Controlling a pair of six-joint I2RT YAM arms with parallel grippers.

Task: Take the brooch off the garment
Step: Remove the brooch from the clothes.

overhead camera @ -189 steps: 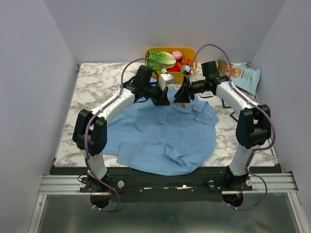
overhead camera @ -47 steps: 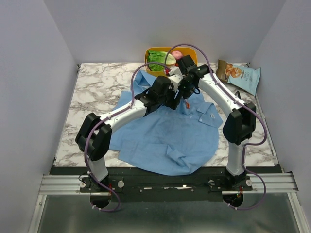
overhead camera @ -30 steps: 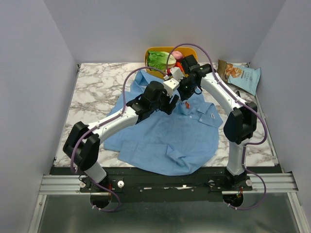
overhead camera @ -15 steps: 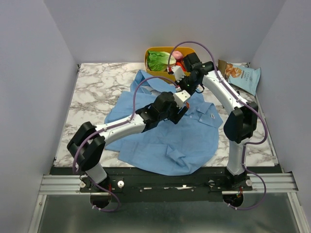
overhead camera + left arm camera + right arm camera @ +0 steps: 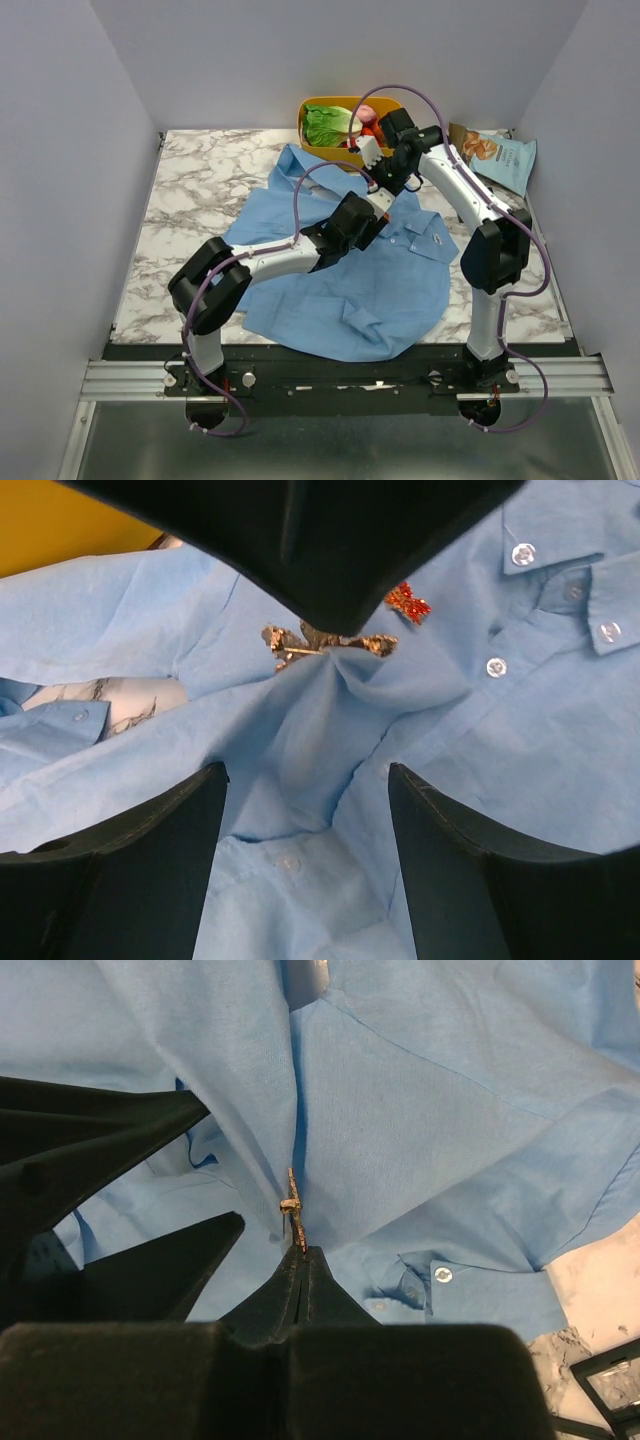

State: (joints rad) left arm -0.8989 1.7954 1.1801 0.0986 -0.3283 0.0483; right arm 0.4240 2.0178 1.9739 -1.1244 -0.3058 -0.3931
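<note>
Two arms meet over the garment (image 5: 330, 290), which lies spread across the middle of the marble table (image 5: 200, 180) from mid-far down to the near edge. From above, the right gripper (image 5: 384, 192) and the left gripper (image 5: 372, 215) sit close together above the shirt's far part. The brooch is too small to pick out from here. A yellow basket (image 5: 312, 105) of vegetables stands at the far edge and a snack bag (image 5: 497, 155) lies in the far right corner; plain pale walls close in three sides. Left wrist view: the brooch (image 5: 325, 642), tan and glittery, sits at the peak of a cloth tent, pinched under the right gripper's dark tip. A red ornament (image 5: 407, 602) is just beside it and buttons (image 5: 495, 667) run to the right. The left fingers stand wide apart with nothing between them but cloth below. Right wrist view: jaws pressed together on the brooch, seen edge-on, with the shirt drawn up in a ridge. Judgement: the left gripper should close on the fold just under the brooch and hold it down while the right pulls straight off. It should stay off the red ornament, and the thin cloth could snag.
</note>
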